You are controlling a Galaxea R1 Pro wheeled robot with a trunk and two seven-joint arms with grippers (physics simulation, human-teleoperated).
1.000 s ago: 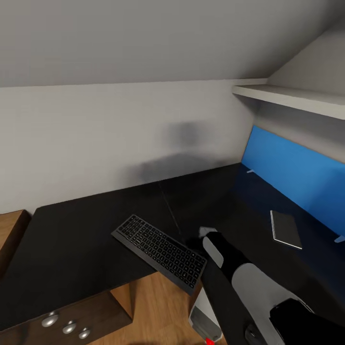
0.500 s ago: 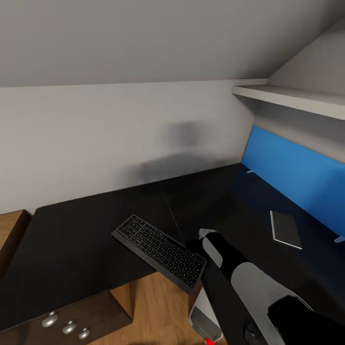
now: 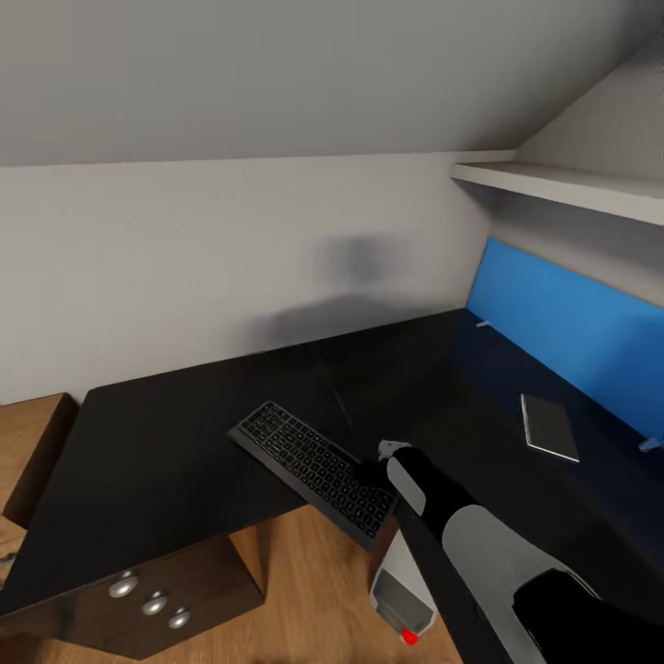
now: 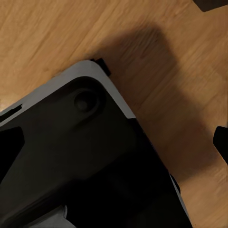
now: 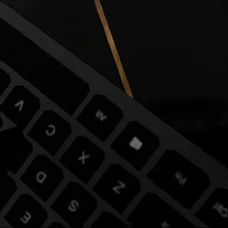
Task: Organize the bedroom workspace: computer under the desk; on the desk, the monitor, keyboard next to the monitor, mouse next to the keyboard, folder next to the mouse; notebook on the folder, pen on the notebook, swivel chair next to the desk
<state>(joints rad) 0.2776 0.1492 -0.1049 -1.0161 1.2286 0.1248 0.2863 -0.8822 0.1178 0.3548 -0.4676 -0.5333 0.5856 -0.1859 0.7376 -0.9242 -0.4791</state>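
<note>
Spanning the corner: black desk (image 3: 166, 443) | keyboard (image 3: 318, 470) lies on desk, one end overhanging its front edge | notebook (image 3: 549, 426) near blue panel (image 3: 572, 332) | right gripper (image 3: 373, 472) at keyboard's end, jaw state cannot be told

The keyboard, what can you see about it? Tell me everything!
The keyboard is thin, flat and black, with rows of small dark keys carrying pale letters. It lies slanted on the black desk, and its near corner sticks out past the desk's front edge, over the wooden floor. The right gripper is at that end, by the corner keys. In the right wrist view, keys like Z, X, C and S show up close.
</note>
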